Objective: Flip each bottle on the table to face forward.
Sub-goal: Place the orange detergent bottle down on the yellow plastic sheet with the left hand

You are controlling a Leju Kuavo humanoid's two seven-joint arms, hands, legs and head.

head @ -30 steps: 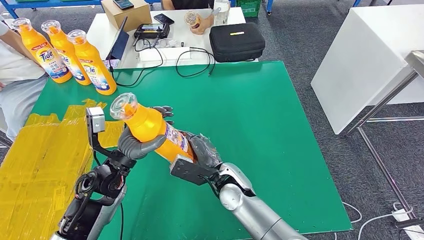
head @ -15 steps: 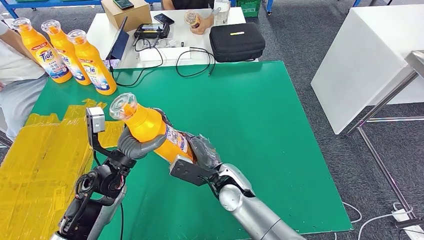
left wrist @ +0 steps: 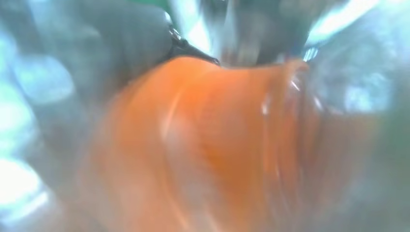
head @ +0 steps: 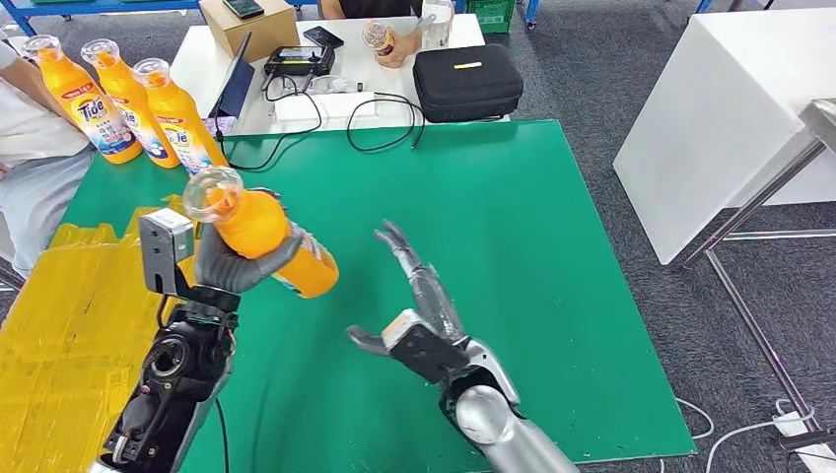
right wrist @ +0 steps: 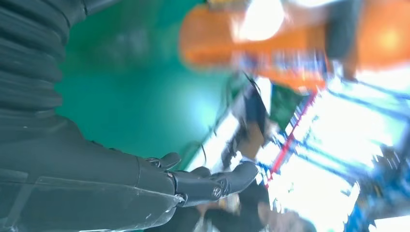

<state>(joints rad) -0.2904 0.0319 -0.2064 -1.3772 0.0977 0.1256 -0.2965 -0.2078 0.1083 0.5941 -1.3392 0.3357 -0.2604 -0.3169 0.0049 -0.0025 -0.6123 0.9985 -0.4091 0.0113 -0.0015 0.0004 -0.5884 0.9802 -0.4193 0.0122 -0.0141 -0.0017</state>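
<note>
The left hand (head: 240, 264) is wrapped around the orange bottle (head: 258, 234) at its upper body, holding it up off the green table (head: 513, 246), tilted with its clear cap toward the far left corner of that table and its base pointing toward the table's middle. In the left wrist view the bottle is an orange blur pressed right against the camera, so the label side cannot be made out there. The right hand (head: 414, 296) hangs above the green table to the right of the bottle, well apart from it, fingers (right wrist: 227, 181) stretched out flat and holding nothing. Three more orange bottles (head: 123, 108) stand upright in a row at the far left corner of the green table, their Tide labels facing this way. Yellow packing film (head: 69, 315) covers the table's left edge. Beyond the green table sits a white table (head: 296, 99) with a black case (head: 466, 81), cables and a laptop.
</note>
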